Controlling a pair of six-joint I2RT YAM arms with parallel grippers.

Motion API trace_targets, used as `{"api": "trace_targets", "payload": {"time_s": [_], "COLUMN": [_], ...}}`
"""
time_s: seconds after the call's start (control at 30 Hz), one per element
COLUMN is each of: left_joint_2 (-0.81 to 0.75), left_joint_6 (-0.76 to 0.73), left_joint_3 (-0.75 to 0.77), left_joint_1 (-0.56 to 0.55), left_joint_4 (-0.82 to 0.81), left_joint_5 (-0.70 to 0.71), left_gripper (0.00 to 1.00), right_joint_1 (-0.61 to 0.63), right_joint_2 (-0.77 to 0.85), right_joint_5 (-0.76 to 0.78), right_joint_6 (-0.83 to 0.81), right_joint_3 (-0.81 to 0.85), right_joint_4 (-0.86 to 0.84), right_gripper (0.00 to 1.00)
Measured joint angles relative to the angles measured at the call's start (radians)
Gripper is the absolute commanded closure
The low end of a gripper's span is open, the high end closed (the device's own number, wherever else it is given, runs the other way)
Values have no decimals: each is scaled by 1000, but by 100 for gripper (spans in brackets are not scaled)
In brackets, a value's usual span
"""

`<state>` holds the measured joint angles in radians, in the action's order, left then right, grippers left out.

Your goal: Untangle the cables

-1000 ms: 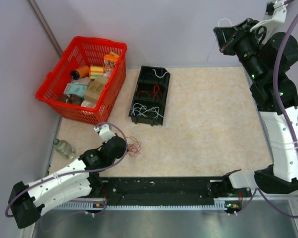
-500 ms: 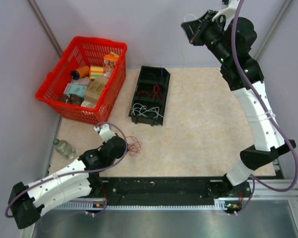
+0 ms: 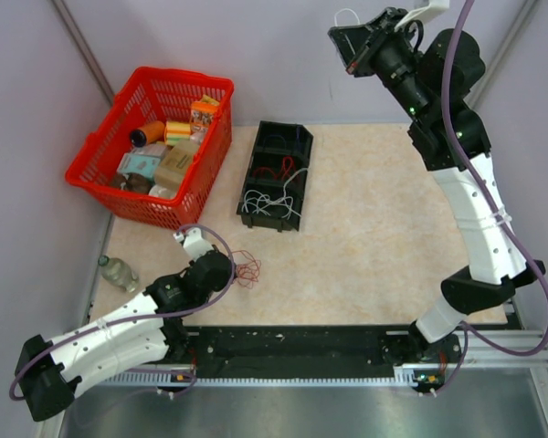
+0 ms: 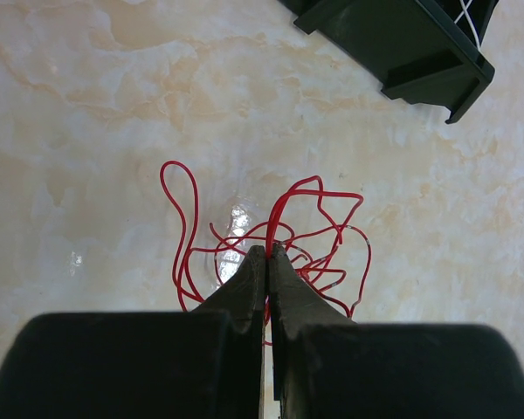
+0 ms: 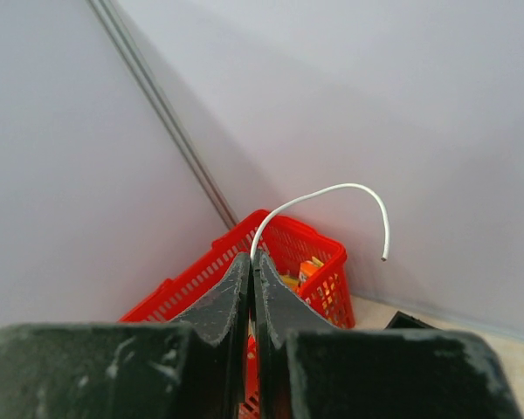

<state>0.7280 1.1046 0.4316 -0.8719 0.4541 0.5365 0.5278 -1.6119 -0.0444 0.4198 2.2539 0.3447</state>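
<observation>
Left jaws pinching red cable [image 4: 276, 212], right jaws pinching white cable [image 5: 332, 187] aloft

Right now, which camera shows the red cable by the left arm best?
Left wrist: the red cable lies in clear loops, pinched between the left fingers. The top view shows it only as a small tangle; the right wrist view misses it.

The left arm [image 3: 119, 333] is laid low and folded back at the elbow, which sticks out to the left, and the left pincer [image 4: 266, 253] is seen clamped shut, fingers together, on a red cable [image 4: 319, 196]. The right arm [image 3: 475, 210] is reared up tall, its wrist bent over to the left, the right pincer [image 5: 251, 257] pinched tight on a white cable [image 5: 332, 192], held high.
</observation>
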Motion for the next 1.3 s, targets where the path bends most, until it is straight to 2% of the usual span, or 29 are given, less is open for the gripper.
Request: {"api": "trace_targets", "payload": {"time_s": [0.3,0.67,1.3], "left_joint_2": [-9,-32,-66], "left_joint_6": [0,-1,-3], "left_joint_3": [-6,-11,-17], "left_joint_1": [0,0,0], "left_joint_4": [-6,-6,-5], "left_joint_5": [-9,0,3], "left_gripper": [100,100,100], "right_joint_1": [47,71,113], "right_joint_2": [-19,-127,-134], "right_joint_5": [-2,2,-3], "right_joint_6": [0,-9,-16], "right_joint_3": [9,107,141], "right_joint_4": [-15,-10,-47], "right_gripper": [100,100,100]}}
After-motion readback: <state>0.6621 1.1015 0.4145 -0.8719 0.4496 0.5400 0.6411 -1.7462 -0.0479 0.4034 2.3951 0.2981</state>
